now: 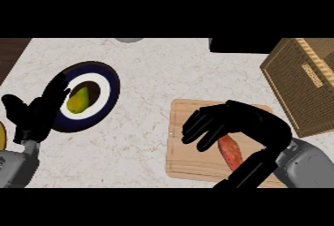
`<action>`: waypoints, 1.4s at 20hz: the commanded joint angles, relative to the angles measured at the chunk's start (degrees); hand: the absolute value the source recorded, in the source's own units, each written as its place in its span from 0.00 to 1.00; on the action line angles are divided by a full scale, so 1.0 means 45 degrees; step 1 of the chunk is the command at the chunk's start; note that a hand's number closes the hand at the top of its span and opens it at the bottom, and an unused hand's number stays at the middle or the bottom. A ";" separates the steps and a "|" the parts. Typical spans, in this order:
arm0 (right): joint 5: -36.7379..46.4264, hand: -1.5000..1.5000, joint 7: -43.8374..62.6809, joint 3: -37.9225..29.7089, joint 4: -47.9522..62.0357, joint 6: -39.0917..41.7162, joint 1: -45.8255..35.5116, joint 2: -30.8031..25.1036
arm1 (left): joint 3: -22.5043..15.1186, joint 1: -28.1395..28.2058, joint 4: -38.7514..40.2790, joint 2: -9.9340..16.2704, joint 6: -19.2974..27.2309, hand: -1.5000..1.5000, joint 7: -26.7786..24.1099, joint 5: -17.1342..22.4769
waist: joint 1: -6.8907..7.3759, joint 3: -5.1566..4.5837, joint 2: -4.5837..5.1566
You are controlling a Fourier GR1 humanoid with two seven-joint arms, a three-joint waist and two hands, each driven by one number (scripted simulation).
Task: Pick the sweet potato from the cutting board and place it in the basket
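One sweet potato (229,151) lying on the cutting board (189,163), partly under the right robot hand (225,123), fingers spread, gripping nothing. Left robot hand (36,112) resting open at the left edge, beside a plate (108,95) bearing a pear (79,100). Basket (306,84) at the table's (169,70) right.

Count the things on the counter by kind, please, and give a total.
Food: 2, the sweet potato and a pear
Plates: 1, the dark plate
Boards: 1, the cutting board
Baskets: 1, the basket
Other things: 3, the black object and the grey round thing at the back, and the yellow thing at the left edge
Total: 8
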 commanded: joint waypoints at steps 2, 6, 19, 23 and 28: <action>0.3430 0.00 -0.1659 0.2060 -0.1357 -0.0247 0.2044 0.0397 | 0.0208 0.0196 0.0565 -0.0218 -0.0110 0.50 0.0179 -0.0097 | -0.0477 -0.0025 -0.0208; 0.1938 0.00 0.2867 0.1294 -0.3171 -0.0073 0.1074 -0.0320 | 0.0466 0.0546 -0.0342 -0.0018 -0.0221 0.50 0.0574 -0.0138 | -0.0409 -0.0043 -0.0265; 0.3246 0.00 0.7638 -0.1573 -0.0550 0.2934 -0.4848 -0.4402 | 0.0471 0.0169 -0.0168 -0.0298 -0.0184 0.50 0.0690 -0.0437 | -0.0115 -0.0052 -0.0204; 0.1550 0.00 0.7361 -0.1709 0.0149 0.6061 -0.5274 -0.5906 | 0.0415 0.0269 -0.0161 -0.0344 -0.0202 0.50 0.0707 -0.0639 | -0.0213 -0.0046 -0.0217; 0.1784 0.00 0.5669 -0.2722 0.1130 0.7992 -0.4722 -0.6354 | 0.0882 0.0233 0.0735 -0.0644 -0.0628 0.50 -0.0042 -0.0791 | -0.0357 -0.0029 -0.0170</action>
